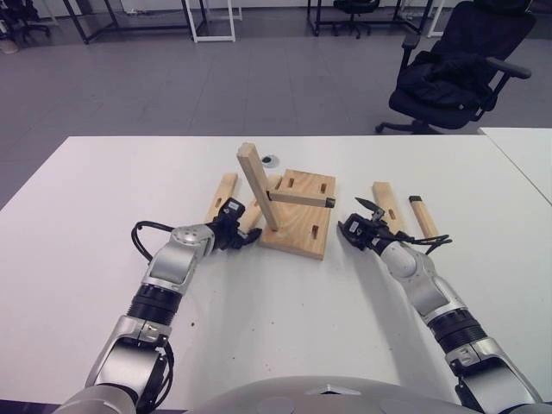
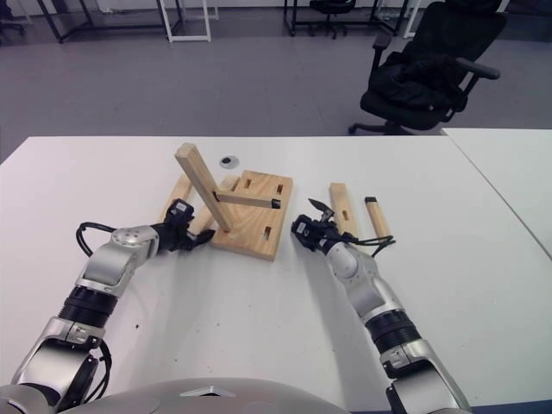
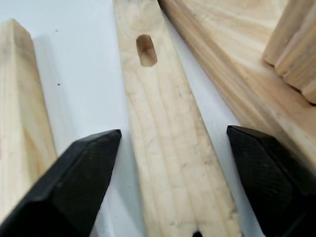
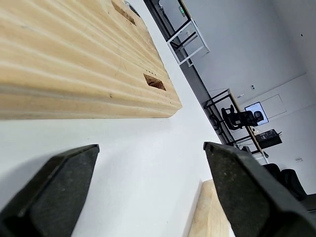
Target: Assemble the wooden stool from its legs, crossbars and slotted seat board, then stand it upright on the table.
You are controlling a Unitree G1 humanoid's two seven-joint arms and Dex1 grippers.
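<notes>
The slotted seat board (image 1: pixel 304 226) lies flat at mid table. One leg (image 1: pixel 257 183) stands tilted in it, and a crossbar (image 1: pixel 300 199) runs from that leg out over the board. My left gripper (image 1: pixel 247 235) is open at the board's left edge. Its fingers (image 3: pixel 79 173) straddle a loose slotted leg (image 3: pixel 163 123) lying flat, without touching it. Another leg (image 1: pixel 224 195) lies further left. My right gripper (image 1: pixel 354 224) is open just right of the board (image 4: pixel 74 59), low over the table, with nothing between its fingers (image 4: pixel 247 187).
To the right of my right gripper lie a loose slotted leg (image 1: pixel 385 207) and a shorter piece with a dark end (image 1: pixel 423 216). A cable grommet (image 1: pixel 271 159) sits in the table behind the board. An office chair (image 1: pixel 457 69) stands beyond the table.
</notes>
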